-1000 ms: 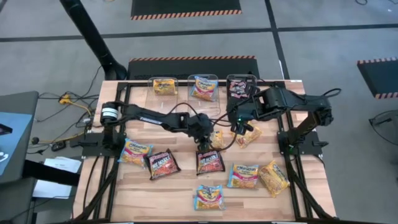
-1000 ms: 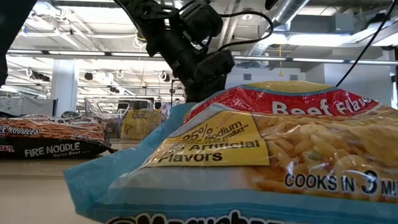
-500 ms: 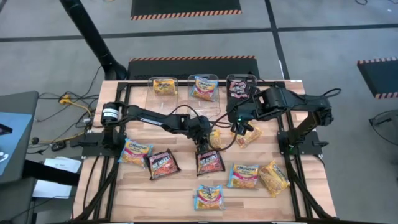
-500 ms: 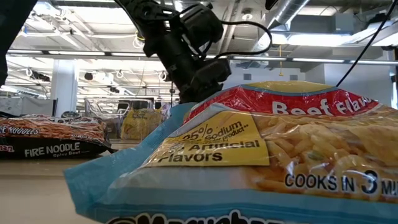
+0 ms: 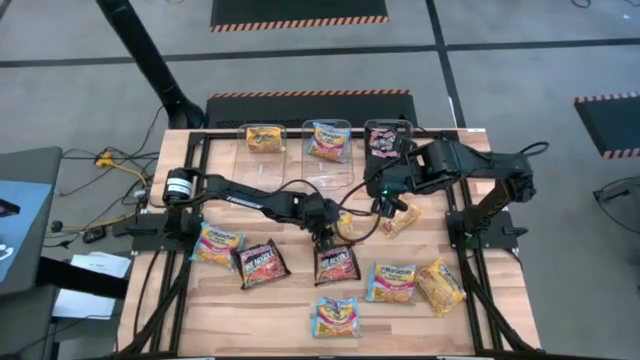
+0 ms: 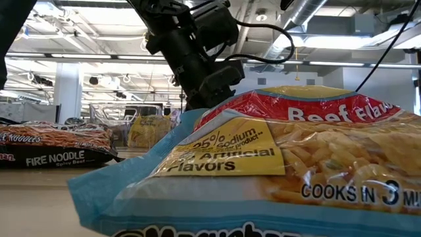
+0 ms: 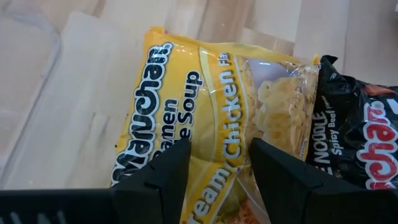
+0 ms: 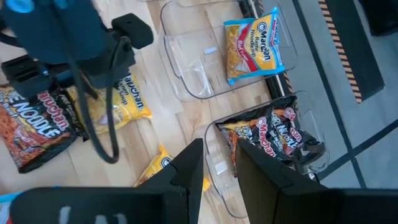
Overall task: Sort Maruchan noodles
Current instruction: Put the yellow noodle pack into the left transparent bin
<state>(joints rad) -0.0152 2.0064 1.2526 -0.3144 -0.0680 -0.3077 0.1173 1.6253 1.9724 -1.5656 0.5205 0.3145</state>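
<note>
Now | yellow packet (image 7: 205, 112): flat, crinkly, glossy film, mid-table on pale wood planks beside black-red packet (image 7: 357, 134) | left gripper (image 7: 217, 168): angled down, fingers spread over it | right gripper (image 8: 217, 165): parted, empty, near clear bins (image 8: 193, 81)

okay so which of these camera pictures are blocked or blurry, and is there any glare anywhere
Low view: a blue and yellow packet right at the lens fills most of the frame, its near edge soft. Left wrist view: close and sharp on the yellow packet, with shine on its wrapper. Right wrist view: the clear bins show faint reflections. High view: evenly lit, the yellow packet mid-table partly blocked by the left arm.
</note>
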